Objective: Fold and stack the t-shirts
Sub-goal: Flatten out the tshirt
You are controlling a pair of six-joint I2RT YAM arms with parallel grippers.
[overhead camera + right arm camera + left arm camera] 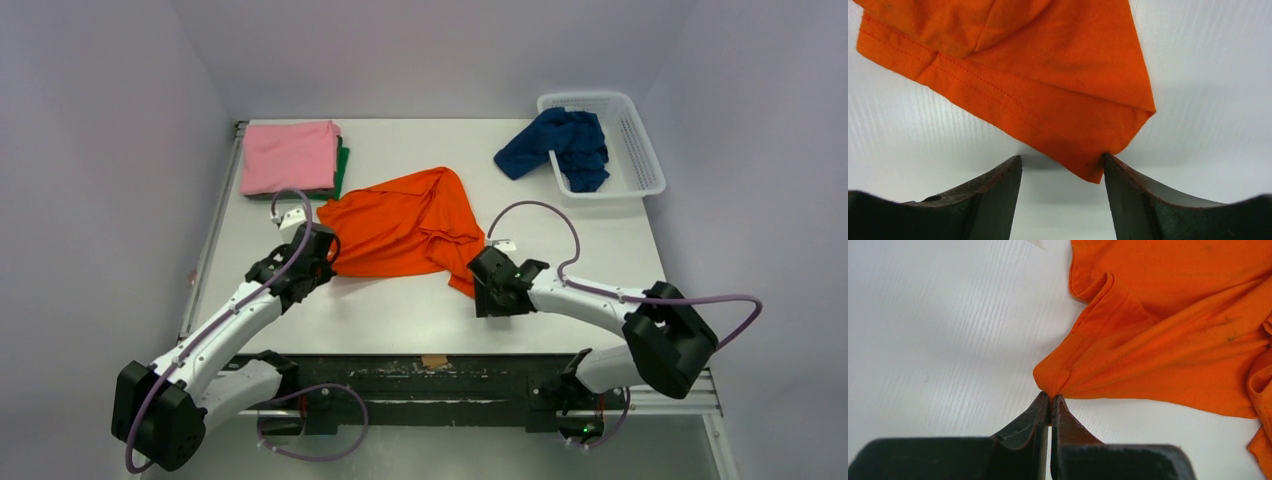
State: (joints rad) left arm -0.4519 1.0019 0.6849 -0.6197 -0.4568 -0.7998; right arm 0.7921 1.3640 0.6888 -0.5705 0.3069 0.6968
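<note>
The orange t-shirt (410,225) lies crumpled in the middle of the table. My left gripper (322,250) is shut on its near-left corner; in the left wrist view the gripper (1050,397) pinches a bunched fold of the orange t-shirt (1168,340). My right gripper (480,283) is open at the shirt's near-right corner; in the right wrist view the gripper (1062,162) straddles the hem corner of the orange t-shirt (1048,80), which touches the right finger. A folded pink t-shirt (290,155) lies on a dark green one (342,165) at far left. A navy t-shirt (560,145) hangs out of the basket.
A white mesh basket (640,150) stands at the far right corner of the table. The table's left edge rail (205,240) runs beside my left arm. Bare white tabletop (400,320) lies between the shirt and the near edge.
</note>
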